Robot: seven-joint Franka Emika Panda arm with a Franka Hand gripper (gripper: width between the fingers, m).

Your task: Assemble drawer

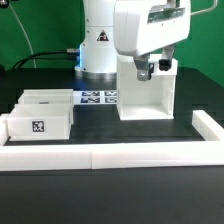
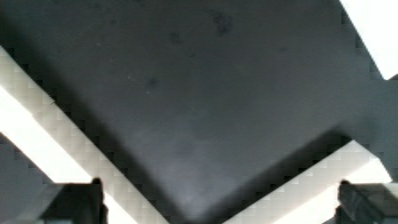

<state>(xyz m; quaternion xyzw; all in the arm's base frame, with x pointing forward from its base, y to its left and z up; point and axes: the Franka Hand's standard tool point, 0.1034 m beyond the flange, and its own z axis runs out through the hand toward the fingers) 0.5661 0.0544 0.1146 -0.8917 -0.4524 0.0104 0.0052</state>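
Table [image 1: 120, 140]: black, and carries everything else in the scene.
Arm [image 1: 140, 30]: white; it rises at the back and bends forward over the shell.
Wall [image 1: 110, 155]: a long low white border along the near edge. It turns back at the exterior view's right end.
Shell [image 1: 148, 102]: the tall white box of the drawer. It stands upright on the table, right of centre in the exterior view, just beside the marker board and well apart from the wall.
Front tray [image 1: 40, 125]: shallow and white, at the exterior view's left. A black-and-white tag is on its near face.
Rear tray [image 1: 50, 100]: close behind the front tray; whether the two touch cannot be told. It lies between the front tray and the marker board.
Marker board [image 1: 98, 98]: a flat white sheet with several tags, lying on the table between the rear tray and the shell.
Gripper [image 1: 153, 68] [image 2: 217, 205]: in front of the shell, over the table, pointing down. Its jaws are spread wide and nothing is between them.
Fingers [image 2: 71, 205]: two dark tips, far apart in the wrist view.
Wrist view: a dark surface framed by slanting white edges. Which part these belong to cannot be told.
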